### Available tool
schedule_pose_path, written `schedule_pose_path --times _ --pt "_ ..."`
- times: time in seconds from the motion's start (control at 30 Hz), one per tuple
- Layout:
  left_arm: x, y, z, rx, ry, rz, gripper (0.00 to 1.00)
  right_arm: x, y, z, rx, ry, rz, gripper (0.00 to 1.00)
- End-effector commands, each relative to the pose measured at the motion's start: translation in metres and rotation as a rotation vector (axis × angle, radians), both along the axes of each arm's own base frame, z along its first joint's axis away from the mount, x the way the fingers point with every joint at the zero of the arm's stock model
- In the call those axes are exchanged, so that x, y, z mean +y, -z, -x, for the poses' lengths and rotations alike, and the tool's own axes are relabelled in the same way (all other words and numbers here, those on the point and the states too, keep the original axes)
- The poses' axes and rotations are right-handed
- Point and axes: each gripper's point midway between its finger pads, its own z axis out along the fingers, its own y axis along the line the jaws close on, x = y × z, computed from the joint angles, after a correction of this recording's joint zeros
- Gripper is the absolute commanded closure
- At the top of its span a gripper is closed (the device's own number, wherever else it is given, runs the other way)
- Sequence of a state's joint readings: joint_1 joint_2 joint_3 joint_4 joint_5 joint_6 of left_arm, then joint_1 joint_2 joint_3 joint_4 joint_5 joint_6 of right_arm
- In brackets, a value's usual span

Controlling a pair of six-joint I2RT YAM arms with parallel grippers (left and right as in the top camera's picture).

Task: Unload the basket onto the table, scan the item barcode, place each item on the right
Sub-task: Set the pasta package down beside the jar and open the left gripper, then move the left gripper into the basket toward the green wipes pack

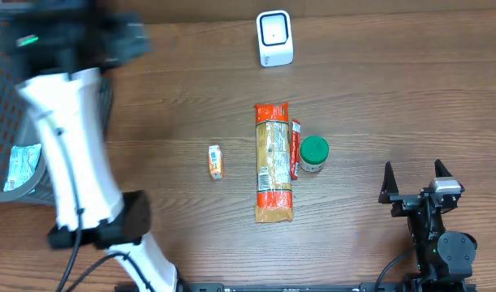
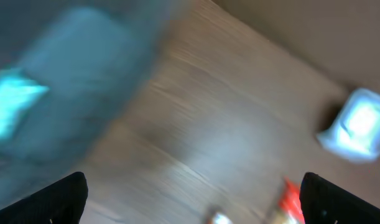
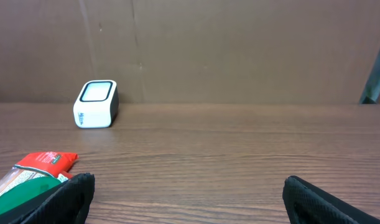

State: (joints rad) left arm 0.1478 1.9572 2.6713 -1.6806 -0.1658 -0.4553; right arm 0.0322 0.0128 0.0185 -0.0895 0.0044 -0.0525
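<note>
The white barcode scanner (image 1: pixel 274 38) stands at the back of the table, and shows too in the right wrist view (image 3: pixel 96 104) and, blurred, in the left wrist view (image 2: pixel 361 124). An orange packet (image 1: pixel 273 162), a thin red stick pack (image 1: pixel 295 148), a green-lidded jar (image 1: pixel 314 153) and a small orange box (image 1: pixel 216 161) lie mid-table. My left gripper (image 2: pixel 193 199) is open and empty, high at the back left beside the basket, its view motion-blurred. My right gripper (image 1: pixel 416 182) rests open at the front right, nothing between its fingers (image 3: pixel 65 199).
A grey mesh basket (image 1: pixel 4 97) stands at the left edge with a white and blue packet (image 1: pixel 20 166) inside. The white left arm (image 1: pixel 69 154) stretches across the left side of the table.
</note>
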Motion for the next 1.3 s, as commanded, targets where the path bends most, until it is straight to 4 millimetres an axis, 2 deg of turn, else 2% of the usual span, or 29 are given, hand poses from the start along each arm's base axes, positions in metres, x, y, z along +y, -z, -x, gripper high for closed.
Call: schedule_pose_path --times 0.0,0.1,0.17,0.27,0.5,0.63,0.83,1.13,1.27 --pt "0.063 -0.012 0.029 -0.017 -0.156 -0.032 0.00 -0.001 0.002 0.000 -0.005 0.006 0.001 0.00" --pt "0.114 -0.005 0.054 0.013 -0.291 -0.032 0.00 -0.001 0.002 0.000 -0.005 0.006 0.001 0.00" --pt "0.144 0.009 0.073 0.060 -0.380 -0.012 0.00 -0.001 0.001 0.000 -0.006 0.006 0.001 0.00" --pt "0.170 0.036 0.092 0.144 -0.472 0.031 0.01 -0.001 0.001 0.000 -0.006 0.006 0.001 0.00" --pt "0.221 0.105 0.116 0.337 -0.606 0.014 0.01 -0.001 0.002 0.000 -0.005 0.006 0.001 0.00" --pt "0.239 0.137 0.114 0.358 -0.633 0.037 0.01 -0.001 0.002 0.000 -0.005 0.006 0.001 0.00" --pt "0.262 0.171 0.103 0.353 -0.653 0.042 0.00 -0.002 0.002 0.000 -0.005 0.006 0.001 0.00" --pt "0.281 0.239 0.082 0.421 -0.641 0.070 0.00 -0.001 0.002 0.000 -0.005 0.006 0.001 0.00" --pt "0.290 0.268 0.073 0.460 -0.569 0.057 0.00 -0.001 0.001 0.000 -0.006 0.006 0.001 0.00"
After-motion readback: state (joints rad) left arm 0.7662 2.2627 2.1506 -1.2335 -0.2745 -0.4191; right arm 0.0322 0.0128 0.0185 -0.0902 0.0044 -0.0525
